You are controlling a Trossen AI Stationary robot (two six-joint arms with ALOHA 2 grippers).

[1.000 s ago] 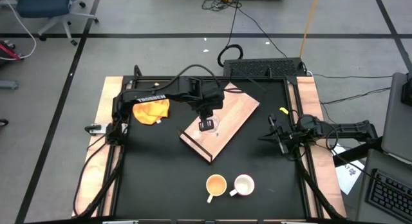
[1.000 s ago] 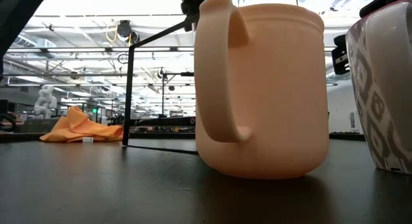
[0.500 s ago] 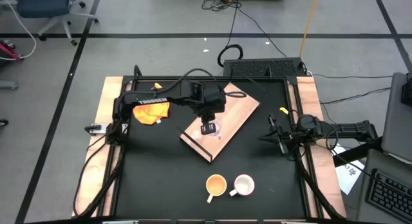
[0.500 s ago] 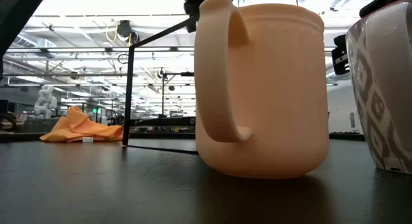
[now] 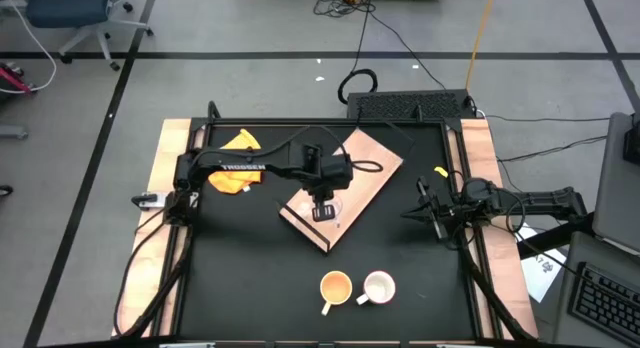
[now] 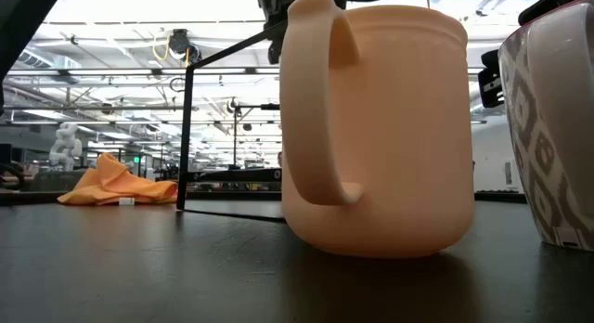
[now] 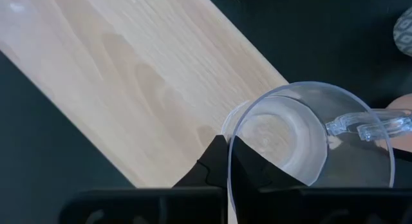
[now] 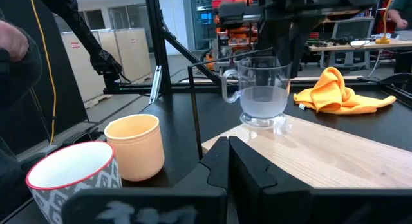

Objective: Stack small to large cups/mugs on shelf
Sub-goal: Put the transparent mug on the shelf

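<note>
The clear glass cup (image 8: 261,89) hangs upright over the light wood shelf board (image 5: 365,178), with my left gripper (image 5: 322,203) shut on it. Whether its base touches the board, I cannot tell. The yellow-orange mug (image 5: 335,287) and the white mug (image 5: 379,287) stand side by side on the black tabletop near its front edge; the low view shows them close up as the orange mug (image 6: 380,128) and the white mug (image 6: 552,128). My right gripper (image 5: 420,210) waits shut at the table's right edge. My left gripper pinches the glass cup's rim (image 7: 232,130) on the side opposite the handle (image 7: 370,124). One finger is inside the cup and one outside. The fingers (image 7: 257,176) come steeply from above. The cup stays upright below them, over the board.
A yellow cloth (image 5: 235,168) lies at the table's far left. Black frame posts (image 8: 154,37) stand at the table's edges, and a thin black upright (image 8: 193,108) rises at the board's dark end.
My left gripper has gone down toward the board and a little toward the table's near edge, still shut on the glass cup. The cup has come down with it and stays upright.
</note>
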